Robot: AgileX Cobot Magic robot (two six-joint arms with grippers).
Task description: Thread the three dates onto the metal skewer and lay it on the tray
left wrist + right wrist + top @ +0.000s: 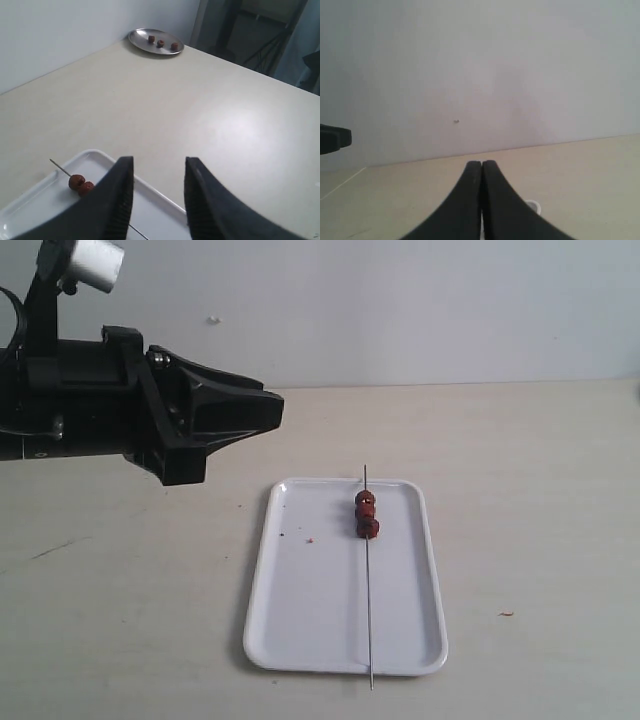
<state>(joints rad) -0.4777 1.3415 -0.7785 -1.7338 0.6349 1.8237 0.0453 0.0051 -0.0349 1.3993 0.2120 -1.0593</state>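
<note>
The white tray [310, 610] lies on the table with the metal skewer [369, 590] resting lengthwise on it, both ends reaching past the rim. The three dates [367, 512] sit threaded close together on the skewer's far half. My left gripper [277, 408] hovers above the table, to the left of the tray, open with nothing between its fingers. In the left wrist view, my left gripper [159, 161] frames the tray [40, 200], and two dates [80, 184] show on the skewer [60, 167] beside one finger. My right gripper [481, 162] is shut and empty, out of the exterior view.
A round metal plate [165, 36] holding three more dates sits at a far table corner. Brown crumbs [310, 539] lie on the tray and one [506, 614] on the table to its right. A dark stand [250, 30] rises beyond the table edge.
</note>
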